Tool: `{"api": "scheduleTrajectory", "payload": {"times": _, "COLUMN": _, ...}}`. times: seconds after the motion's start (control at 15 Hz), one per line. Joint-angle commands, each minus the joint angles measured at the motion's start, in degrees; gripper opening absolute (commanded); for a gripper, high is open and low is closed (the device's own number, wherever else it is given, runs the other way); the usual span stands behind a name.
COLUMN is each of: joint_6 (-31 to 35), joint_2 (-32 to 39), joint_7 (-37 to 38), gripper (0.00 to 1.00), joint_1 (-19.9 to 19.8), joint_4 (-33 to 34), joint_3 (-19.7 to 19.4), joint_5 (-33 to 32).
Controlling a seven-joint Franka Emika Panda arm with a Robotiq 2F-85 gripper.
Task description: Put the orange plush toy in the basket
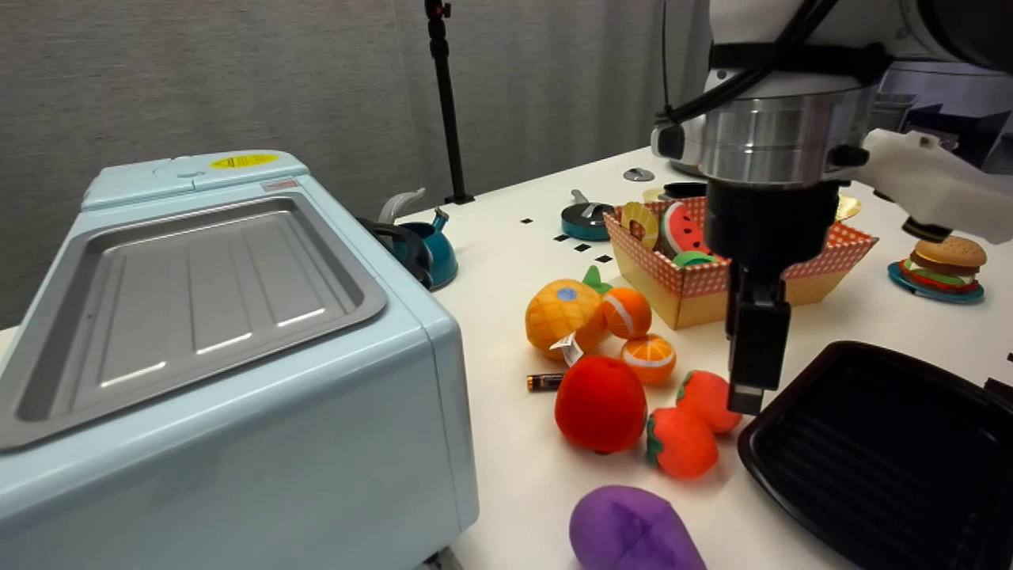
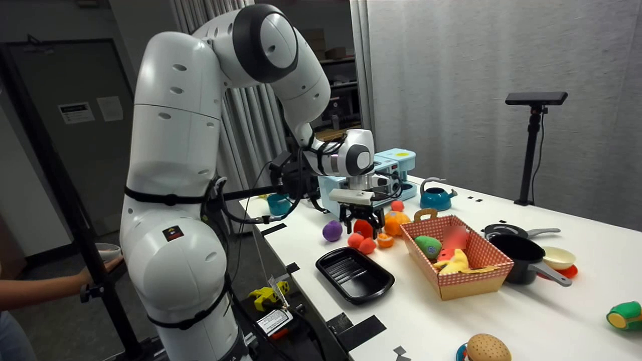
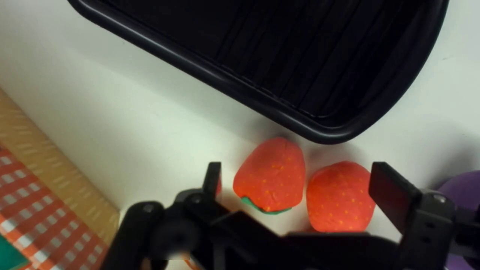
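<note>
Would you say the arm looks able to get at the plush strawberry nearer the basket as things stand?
Probably yes: in the wrist view, the jaws are open and nothing covers that strawberry. Its twin sits close beside it and may crowd the grip.

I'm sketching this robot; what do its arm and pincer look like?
The rounded white arm has dark joint rings, black straps and cables, a small dark label and a silver wrist collar. The pincer is black, with two blocky fingers.

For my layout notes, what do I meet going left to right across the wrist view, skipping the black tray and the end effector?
Red-checked basket, green-edged plush strawberry, second plush strawberry, purple toy at the right edge.
</note>
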Motion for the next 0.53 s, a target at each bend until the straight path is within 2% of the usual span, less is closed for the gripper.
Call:
{"api": "scheduleTrajectory", "payload": {"times": 0.0, "joint_6": 1.49, "joint_2": 2.75, "joint_7": 3.86, "gripper": 1.00, "joint_1": 2.12, "joint_4": 1.63, "joint_3": -1.74, "joint_5": -2.95}}
{"api": "scheduleTrajectory", "payload": {"times": 0.47, "joint_6": 1.32, "joint_2": 7.16, "joint_7": 7.67, "gripper": 1.00, "joint_1": 3.97, "joint_4": 4.99, "joint_3": -3.93, "joint_5": -7.62}}
